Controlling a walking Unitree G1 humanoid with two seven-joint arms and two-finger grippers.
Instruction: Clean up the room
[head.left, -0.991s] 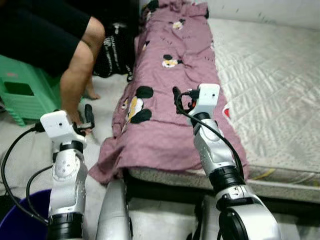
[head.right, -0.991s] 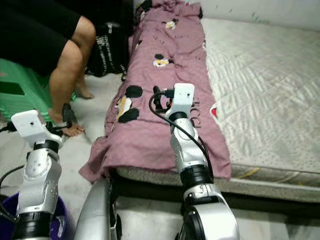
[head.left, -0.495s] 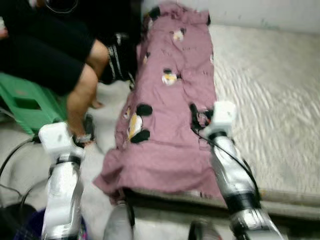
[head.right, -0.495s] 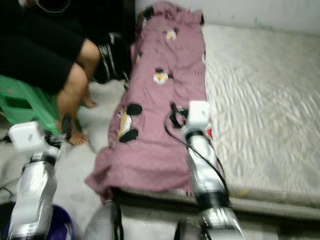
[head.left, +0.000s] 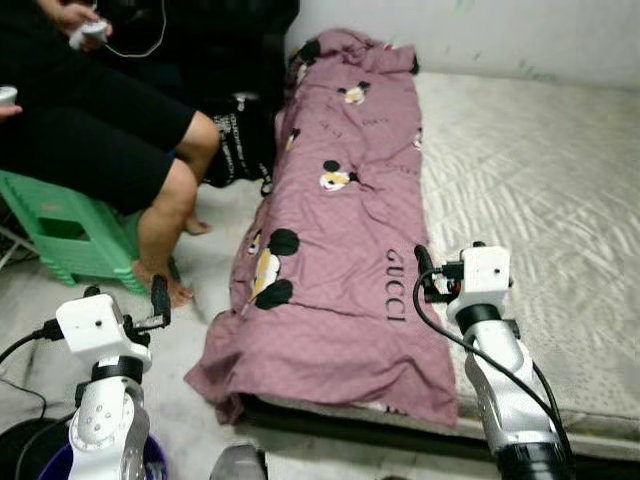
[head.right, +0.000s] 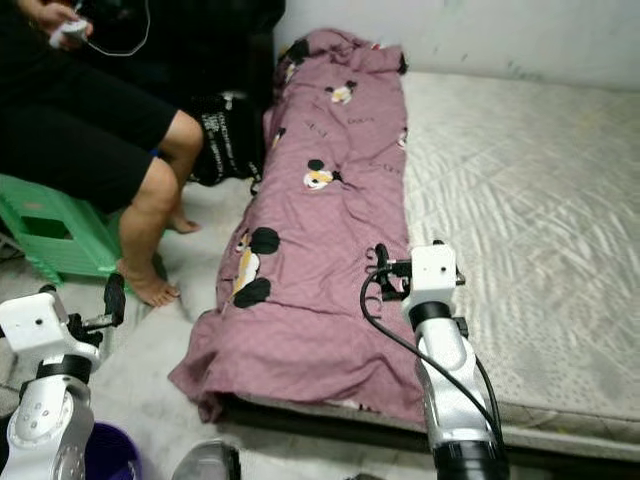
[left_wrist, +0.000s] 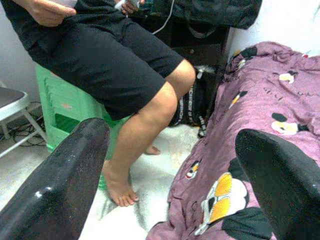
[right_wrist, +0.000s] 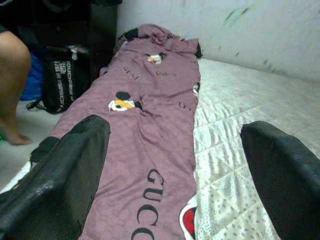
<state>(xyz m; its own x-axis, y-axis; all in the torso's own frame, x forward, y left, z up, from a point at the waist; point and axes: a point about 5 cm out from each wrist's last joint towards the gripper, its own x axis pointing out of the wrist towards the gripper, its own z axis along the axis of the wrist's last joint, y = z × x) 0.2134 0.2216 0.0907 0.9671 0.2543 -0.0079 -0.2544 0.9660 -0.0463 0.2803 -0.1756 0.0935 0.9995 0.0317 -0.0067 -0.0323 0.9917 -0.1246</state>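
Right claw (head.left: 425, 272) higher than before, at purple blanket's (head.left: 340, 220) near end.

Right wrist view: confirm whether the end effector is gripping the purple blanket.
No: the right end effector is open, with the purple blanket lying flat on the mattress beyond its fingers.
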